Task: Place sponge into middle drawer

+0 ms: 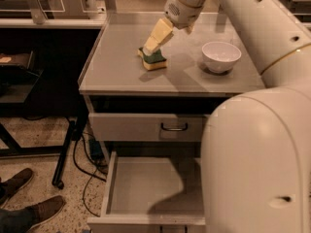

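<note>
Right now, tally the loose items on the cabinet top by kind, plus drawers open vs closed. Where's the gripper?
Sponge: 1
White bowl: 1
Open drawer, the middle drawer: 1
Closed drawer front: 1
Total: 4
Gripper: at the sponge on the cabinet top, left of the bowl.

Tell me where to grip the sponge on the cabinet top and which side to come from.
Take the sponge by two opposite yellow foam sides, coming straight down from above. It lies flat with the green scrub layer up, so the sides are free, and the white bowl stands well apart to its right. The gripper sits at its rear left corner.
</note>
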`<state>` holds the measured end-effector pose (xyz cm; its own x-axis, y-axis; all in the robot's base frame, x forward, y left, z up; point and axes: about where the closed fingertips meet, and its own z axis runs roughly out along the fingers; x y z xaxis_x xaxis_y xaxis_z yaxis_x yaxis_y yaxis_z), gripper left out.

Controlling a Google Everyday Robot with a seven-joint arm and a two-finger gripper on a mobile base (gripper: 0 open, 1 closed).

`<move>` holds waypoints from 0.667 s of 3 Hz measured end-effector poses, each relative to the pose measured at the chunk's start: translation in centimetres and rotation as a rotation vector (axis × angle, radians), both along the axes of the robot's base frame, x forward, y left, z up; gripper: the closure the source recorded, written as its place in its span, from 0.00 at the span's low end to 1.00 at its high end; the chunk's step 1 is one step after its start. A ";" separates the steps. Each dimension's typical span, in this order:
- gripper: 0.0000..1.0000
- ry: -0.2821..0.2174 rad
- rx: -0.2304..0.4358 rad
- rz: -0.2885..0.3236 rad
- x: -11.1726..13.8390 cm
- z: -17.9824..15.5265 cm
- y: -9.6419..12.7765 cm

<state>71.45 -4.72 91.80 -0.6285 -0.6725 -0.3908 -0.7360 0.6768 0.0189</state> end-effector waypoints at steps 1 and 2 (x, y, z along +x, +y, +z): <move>0.00 0.026 0.030 -0.010 2.0 -0.9 2.6; 0.00 0.047 0.042 -0.007 3.1 -1.8 4.4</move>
<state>74.59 -0.33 89.98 -0.6515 -0.6518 -0.3883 -0.7289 0.6798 0.0818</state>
